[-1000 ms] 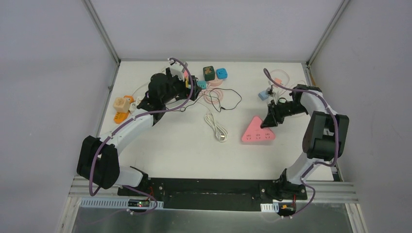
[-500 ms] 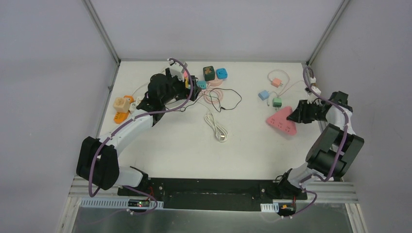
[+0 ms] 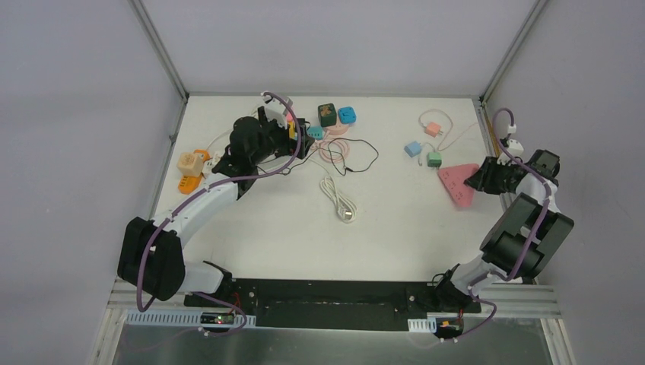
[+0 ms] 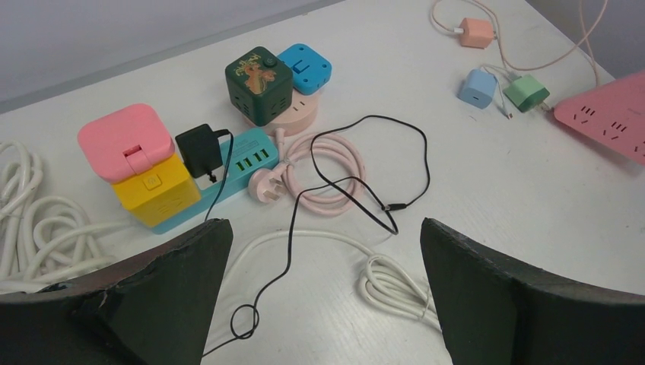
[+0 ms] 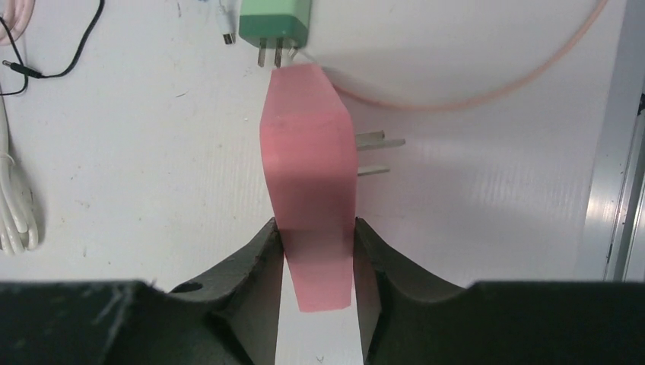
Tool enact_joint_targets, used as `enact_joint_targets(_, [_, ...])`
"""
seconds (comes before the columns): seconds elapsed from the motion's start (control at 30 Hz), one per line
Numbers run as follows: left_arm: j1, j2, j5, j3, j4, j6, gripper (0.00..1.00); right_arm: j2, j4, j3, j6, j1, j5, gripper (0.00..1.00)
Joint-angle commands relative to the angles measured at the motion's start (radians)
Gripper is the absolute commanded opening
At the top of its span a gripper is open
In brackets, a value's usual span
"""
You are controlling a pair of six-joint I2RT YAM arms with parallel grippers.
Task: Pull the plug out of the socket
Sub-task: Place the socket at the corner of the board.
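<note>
Carried rightward, the pink socket [image 3: 459,185] now sits clamped edge-on between the right gripper's [image 5: 314,228] fingers; the left gripper [image 4: 321,236] gapes wide.

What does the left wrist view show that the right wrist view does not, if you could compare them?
Only the left wrist view shows the black adapter on the teal power strip, beside a yellow cube socket. Only the right wrist view shows the right gripper shut on the pink power strip, with three metal prongs beside it. Both show that pink strip, the green charger and the black wire.
</note>
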Motion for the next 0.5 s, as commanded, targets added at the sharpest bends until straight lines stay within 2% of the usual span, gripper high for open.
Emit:
enact_joint_targets(0.0, [0.012, -0.052, -0.01, -0.014, 0.032, 0.018, 0.99, 0.039, 0.009, 0.009, 0.0, -0.02, 0.074, 0.39])
enact_joint_targets(0.1, [0.013, -0.054, -0.011, -0.016, 0.032, 0.018, 0.99, 0.044, 0.006, 0.009, 0.0, -0.022, 0.081, 0.47])
enact_joint_targets(0.37, [0.015, -0.061, -0.019, -0.02, 0.027, 0.022, 0.99, 0.028, -0.016, 0.011, -0.019, -0.031, 0.101, 0.62])
enact_joint_targets(0.47, [0.016, -0.061, -0.018, -0.02, 0.027, 0.022, 0.99, -0.002, -0.047, 0.019, -0.046, -0.031, 0.117, 0.73])
